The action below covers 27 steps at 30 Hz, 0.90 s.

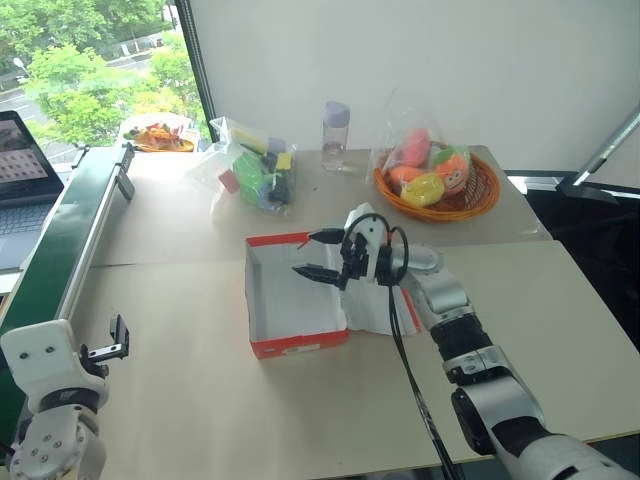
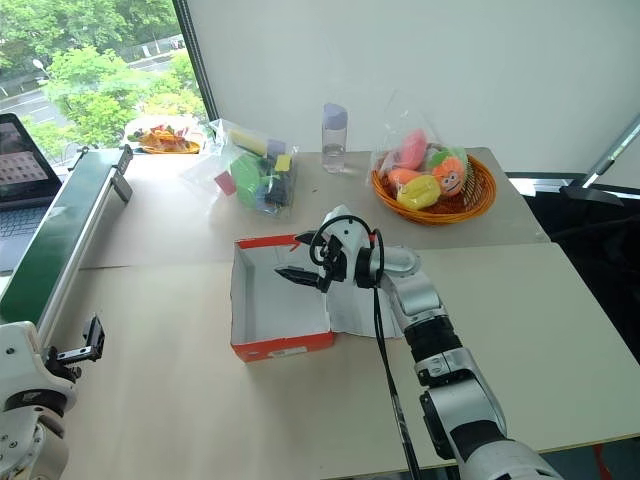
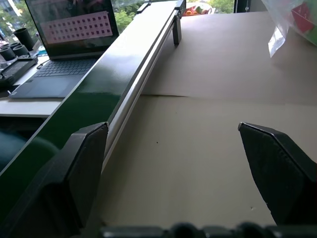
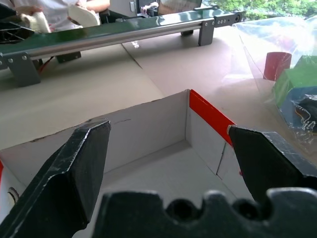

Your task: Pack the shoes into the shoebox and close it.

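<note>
The shoebox (image 1: 300, 347) lies open in the middle of the table, red outside and white and bare inside. Its lid (image 1: 385, 312) is folded flat to the right, under my right arm. My right gripper (image 1: 318, 254) hovers over the box's right side, pointing left, with its fingers (image 4: 79, 163) spread wide and nothing between them. My left gripper (image 1: 118, 340) hangs open near the table's front left corner, over bare tabletop (image 3: 198, 148). In the right wrist view, beyond the green rail, a person's hands hold two small cream things that look like the shoes (image 4: 83, 15).
A green conveyor rail (image 1: 60, 240) runs along the table's left edge, with a laptop (image 1: 20, 165) beyond it. At the back stand a plastic bag of toys (image 1: 255, 175), a bottle (image 1: 336, 135) and an orange basket (image 1: 478, 205) of toys.
</note>
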{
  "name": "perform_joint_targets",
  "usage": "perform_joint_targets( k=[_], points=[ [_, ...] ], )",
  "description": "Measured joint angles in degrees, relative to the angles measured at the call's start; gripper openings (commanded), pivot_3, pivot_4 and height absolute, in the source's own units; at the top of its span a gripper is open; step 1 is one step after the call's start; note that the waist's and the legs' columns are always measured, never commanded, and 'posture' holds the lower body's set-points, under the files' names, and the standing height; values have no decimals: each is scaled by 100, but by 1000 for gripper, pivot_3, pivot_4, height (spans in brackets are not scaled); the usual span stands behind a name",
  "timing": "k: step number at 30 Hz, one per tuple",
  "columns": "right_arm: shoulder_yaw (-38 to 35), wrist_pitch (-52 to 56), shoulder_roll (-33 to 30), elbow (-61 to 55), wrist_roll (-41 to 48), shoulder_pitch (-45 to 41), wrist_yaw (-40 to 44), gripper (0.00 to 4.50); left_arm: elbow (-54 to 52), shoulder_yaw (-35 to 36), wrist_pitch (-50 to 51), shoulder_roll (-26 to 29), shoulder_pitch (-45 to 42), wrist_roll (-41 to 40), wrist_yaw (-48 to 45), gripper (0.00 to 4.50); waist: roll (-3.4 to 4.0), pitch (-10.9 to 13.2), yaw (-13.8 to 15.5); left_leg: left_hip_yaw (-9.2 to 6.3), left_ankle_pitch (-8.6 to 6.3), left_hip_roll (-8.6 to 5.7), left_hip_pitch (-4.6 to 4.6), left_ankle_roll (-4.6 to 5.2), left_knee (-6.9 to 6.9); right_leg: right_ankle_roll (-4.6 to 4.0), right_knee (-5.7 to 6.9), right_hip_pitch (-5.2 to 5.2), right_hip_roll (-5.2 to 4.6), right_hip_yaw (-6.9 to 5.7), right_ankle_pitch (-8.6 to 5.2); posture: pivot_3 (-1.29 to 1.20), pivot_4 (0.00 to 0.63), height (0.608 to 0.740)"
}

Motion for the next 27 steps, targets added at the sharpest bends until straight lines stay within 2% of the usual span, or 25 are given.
perform_joint_targets(
  k=[7, 27],
  points=[
    [3, -147, 20, 0, -110, -2, -101, 4484, 130, 125, 487, 220, -220, -118, -32, 4500, 0, 0, 1, 0, 0, 0, 0, 0, 0, 0, 0, 0, -1, 0, 0, 0, 150, 740],
    [-91, 92, 153, -230, -90, 273, -420, 4484, 400, -311, 545, 320, -973, 1, 114, 4500, 0, 0, -5, 1, 0, 0, 0, -1, -1, 1, 2, 0, -1, 2, 2, 0, 150, 740]
  ],
)
